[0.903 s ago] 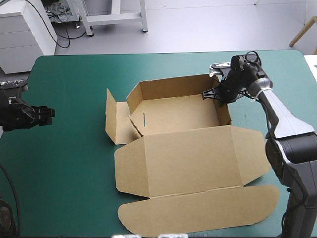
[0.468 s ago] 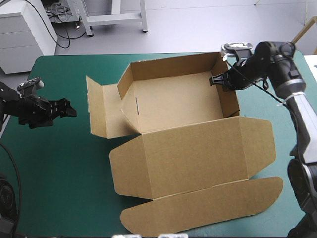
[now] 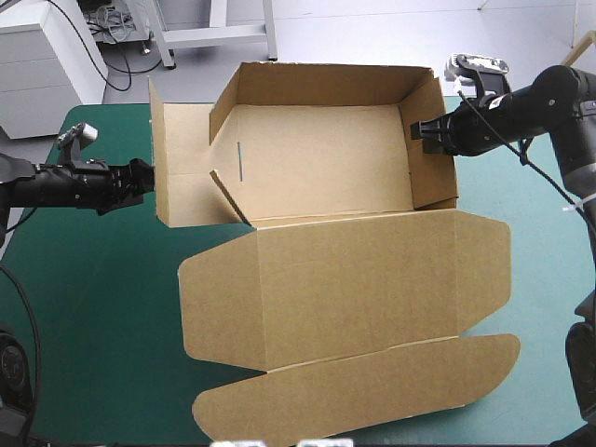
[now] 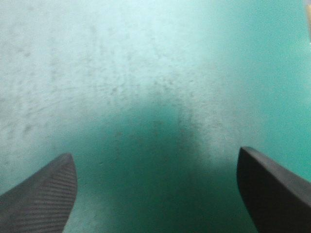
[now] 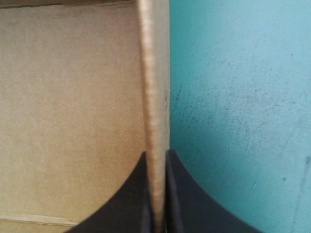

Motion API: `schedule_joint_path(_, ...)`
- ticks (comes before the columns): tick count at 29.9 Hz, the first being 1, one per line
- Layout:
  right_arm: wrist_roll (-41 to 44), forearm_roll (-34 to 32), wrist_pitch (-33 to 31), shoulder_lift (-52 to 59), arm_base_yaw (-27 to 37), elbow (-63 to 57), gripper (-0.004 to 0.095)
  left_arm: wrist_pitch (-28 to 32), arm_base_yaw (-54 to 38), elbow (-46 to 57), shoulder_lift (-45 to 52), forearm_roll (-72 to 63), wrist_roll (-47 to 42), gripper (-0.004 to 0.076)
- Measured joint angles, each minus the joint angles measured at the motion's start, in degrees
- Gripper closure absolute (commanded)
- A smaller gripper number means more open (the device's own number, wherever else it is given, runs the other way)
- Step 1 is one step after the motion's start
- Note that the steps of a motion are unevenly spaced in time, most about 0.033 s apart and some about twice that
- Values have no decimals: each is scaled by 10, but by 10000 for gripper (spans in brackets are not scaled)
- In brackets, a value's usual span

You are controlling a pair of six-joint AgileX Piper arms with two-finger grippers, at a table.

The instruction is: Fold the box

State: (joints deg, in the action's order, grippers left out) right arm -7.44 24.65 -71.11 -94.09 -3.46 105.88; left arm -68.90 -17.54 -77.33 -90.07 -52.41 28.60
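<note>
We are looking at the brown box [image 3: 326, 177] held open above the middle of the bench [image 3: 84, 326]. It is shaped as an open tray. Its far wall [image 3: 326, 84] and right wall [image 3: 433, 154] are standing upright. A left side panel [image 3: 182, 158] is folded outward past the tray's left side, and a small inner flap [image 3: 228, 197] is leaning into the tray at its near left corner. A narrow slit [image 3: 239, 160] is showing in the tray's floor. The lid [image 3: 354, 289] is stretching out toward the bench's near edge, with its rounded tuck flap [image 3: 363, 391] nearest to us.

The right tool [image 3: 421, 133] is pinching the top edge of the right wall. In its wrist view we are seeing its black fingers [image 5: 180, 194] pressed almost together, with the board's edge running up between them. The tray's brown inside is lying on one side and the teal-green cover [image 5: 243, 97] on the other.

The left tool [image 3: 144, 174] is hanging at the bench's left side, its fingers spread wide apart and gripping nothing. Only the cover is showing ahead of it in its wrist view. From above, its tip is sitting just beside the outer edge of the left side panel, and we cannot tell whether the two are touching.
</note>
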Motion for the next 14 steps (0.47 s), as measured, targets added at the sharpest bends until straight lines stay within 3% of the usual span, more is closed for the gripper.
schedule_joint_path(14,35,-15,95,-81,-79,-36,927,-7,0,0,23,-44,33,88)
